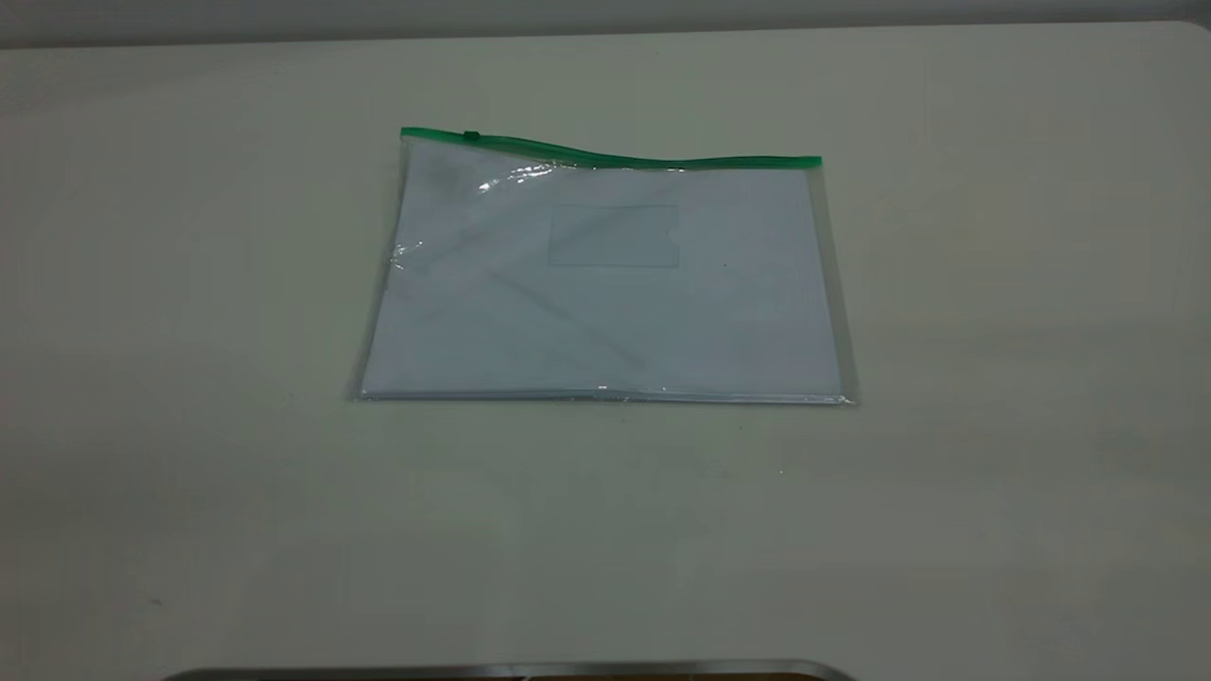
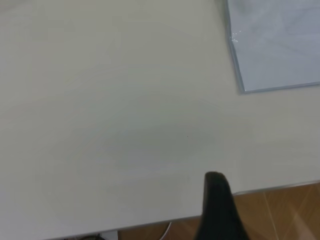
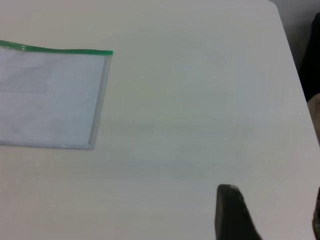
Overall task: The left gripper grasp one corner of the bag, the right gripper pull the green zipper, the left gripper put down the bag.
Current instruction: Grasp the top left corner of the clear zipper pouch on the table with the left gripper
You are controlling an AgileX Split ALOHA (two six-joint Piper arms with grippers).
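Note:
The bag (image 1: 605, 293), a clear flat pouch holding white sheets, lies flat at the table's middle with a small card pocket (image 1: 613, 235) on top. The green zipper (image 1: 615, 157) runs along its far edge, and the slider tab (image 1: 470, 136) sits near the left end. Neither gripper shows in the exterior view. My left gripper (image 2: 270, 205) hovers off the bag's near left corner (image 2: 280, 45), with only one dark finger (image 2: 217, 200) in view. My right gripper (image 3: 272, 210) is open and empty, well clear of the bag's right end (image 3: 50, 95) and zipper end (image 3: 60, 50).
The bag rests on a pale table (image 1: 189, 378). A metal-rimmed edge (image 1: 511, 670) shows at the front of the exterior view. The table's near edge and wooden floor (image 2: 285, 210) show by the left gripper. The table's right edge (image 3: 295, 75) lies beside the right gripper.

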